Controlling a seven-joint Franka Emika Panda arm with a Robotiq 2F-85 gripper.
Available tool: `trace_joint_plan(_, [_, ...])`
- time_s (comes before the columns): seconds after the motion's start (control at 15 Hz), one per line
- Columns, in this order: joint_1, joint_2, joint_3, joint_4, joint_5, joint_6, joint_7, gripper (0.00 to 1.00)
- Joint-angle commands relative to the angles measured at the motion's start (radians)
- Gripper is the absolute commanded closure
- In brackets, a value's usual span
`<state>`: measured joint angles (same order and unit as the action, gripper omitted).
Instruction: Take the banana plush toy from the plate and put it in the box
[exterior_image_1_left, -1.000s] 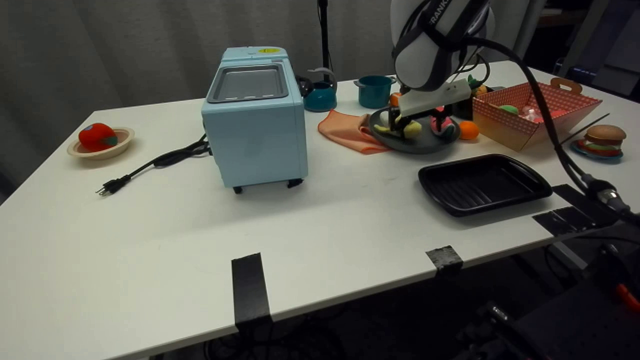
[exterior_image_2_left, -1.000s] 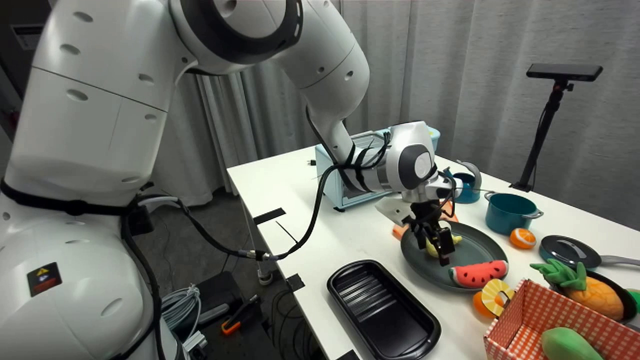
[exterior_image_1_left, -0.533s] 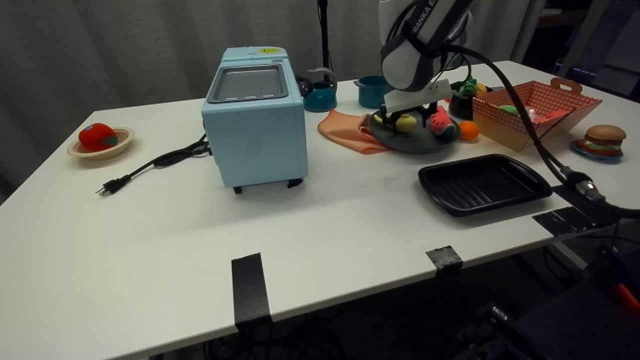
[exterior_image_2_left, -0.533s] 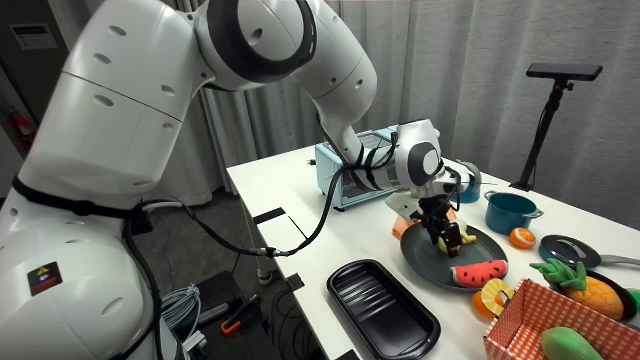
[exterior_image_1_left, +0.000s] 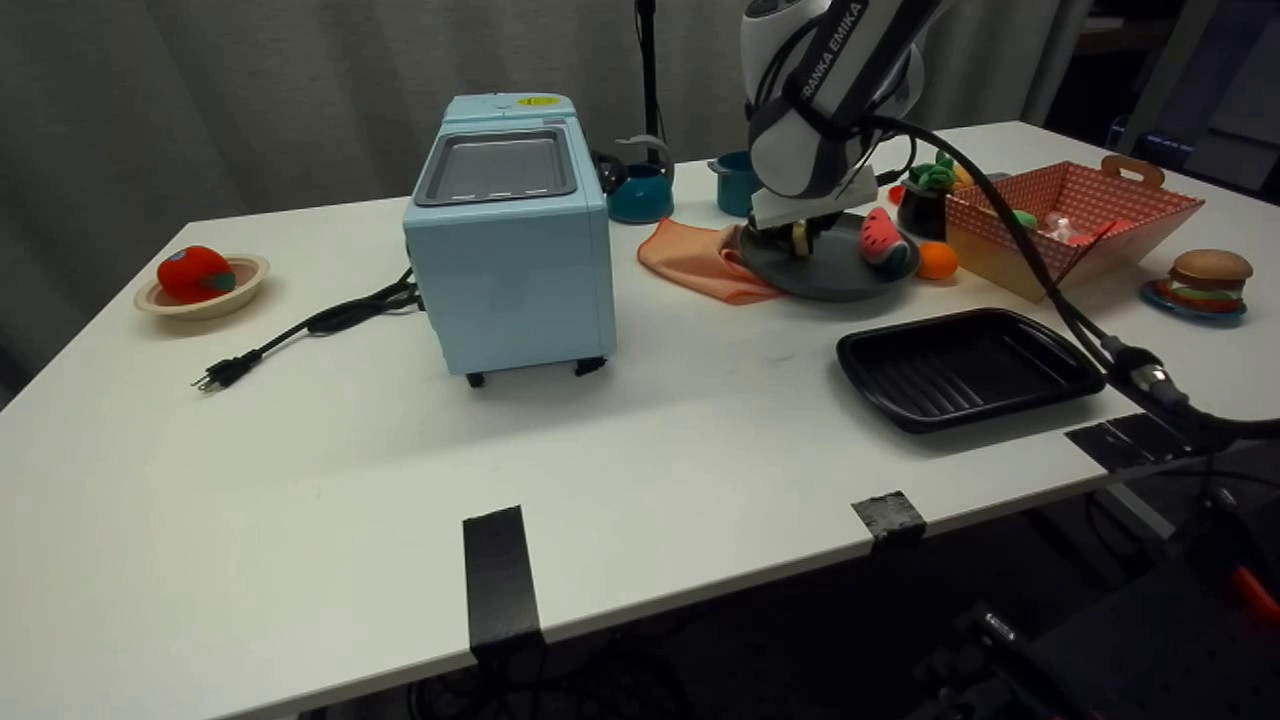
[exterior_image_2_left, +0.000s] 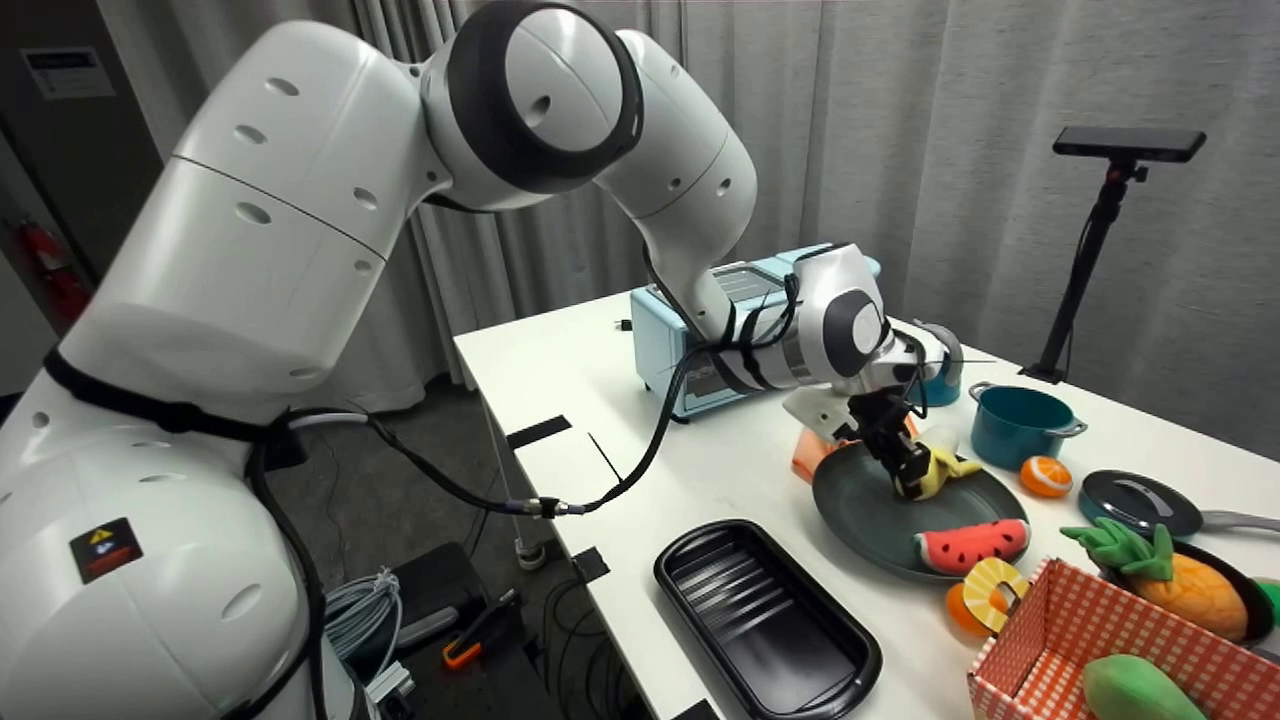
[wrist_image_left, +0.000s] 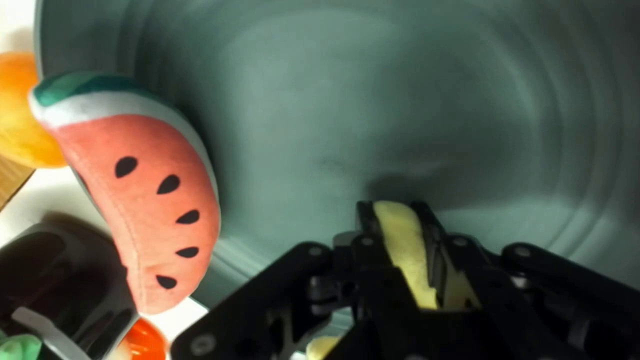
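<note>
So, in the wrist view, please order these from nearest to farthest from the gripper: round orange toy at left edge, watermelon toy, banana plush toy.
1. Banana plush toy: held in the gripper.
2. Watermelon toy: to the picture's left, on the plate.
3. Round orange toy: past the watermelon toy, at left edge.

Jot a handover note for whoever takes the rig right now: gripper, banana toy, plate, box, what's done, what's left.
Gripper: shut on the banana plush toy.
Toy: on or just above the plate, I can't tell which; a watermelon plush lies there too.
Box: an orange sits between it and the plate; a green toy is inside.
Done: grasp.
Left: lift clear, carry to the box, release.
</note>
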<state>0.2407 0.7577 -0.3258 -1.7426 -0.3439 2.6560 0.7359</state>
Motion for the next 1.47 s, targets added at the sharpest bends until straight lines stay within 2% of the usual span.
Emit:
trace_joint_plan(0.0, [0.022, 0.029, -0.037, 0.038, -0.005, 0.015, 0.018, 1.00])
trace_joint_plan(0.13, [0.009, 0.006, -0.039, 0.035, 0.002, 0.001, 0.001, 0.97])
trace_joint_plan(0.27, [-0.005, -0.028, -0.049, 0.028, 0.005, -0.007, -0.014, 0.99])
trace_joint_plan(0.33, [0.010, -0.087, -0.068, -0.025, -0.006, -0.006, -0.004, 0.98])
trace_joint_plan(0.87, [-0.041, -0.344, -0.136, -0.179, -0.052, -0.101, -0.033, 0.98])
trace_joint_plan(1.4, [-0.147, -0.490, -0.156, -0.373, -0.275, -0.277, 0.045, 0.98])
